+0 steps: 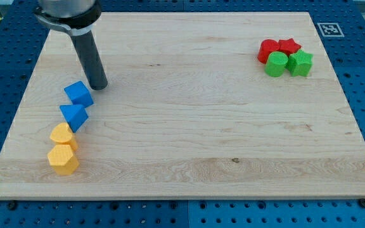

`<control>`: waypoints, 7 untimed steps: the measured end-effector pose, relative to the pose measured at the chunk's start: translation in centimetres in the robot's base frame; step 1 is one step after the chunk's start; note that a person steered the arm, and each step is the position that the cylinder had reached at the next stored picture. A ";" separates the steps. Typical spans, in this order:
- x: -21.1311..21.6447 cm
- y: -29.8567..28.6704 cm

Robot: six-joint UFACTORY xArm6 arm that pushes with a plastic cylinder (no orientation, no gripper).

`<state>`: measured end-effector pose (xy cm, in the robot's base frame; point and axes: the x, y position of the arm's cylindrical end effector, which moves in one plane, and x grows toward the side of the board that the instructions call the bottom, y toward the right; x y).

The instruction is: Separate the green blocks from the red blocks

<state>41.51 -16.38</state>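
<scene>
Two red blocks and two green blocks sit clustered at the view's upper right. A red round block (267,50) and a red star block (289,45) lie at the top of the cluster. A green round block (275,64) and a green star-like block (300,63) lie just below, touching them. My tip (98,85) rests on the board at the view's upper left, far from this cluster and just above and to the right of a blue cube.
A blue cube (78,94), a blue triangular block (73,116), a yellow block (63,135) and a yellow hexagonal block (63,159) form a line down the view's left. The wooden board (189,126) lies on a blue perforated table.
</scene>
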 end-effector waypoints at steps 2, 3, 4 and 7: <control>1.8 -0.7; 2.7 -0.9; 1.9 -0.4; 4.5 31.9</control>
<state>45.99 15.55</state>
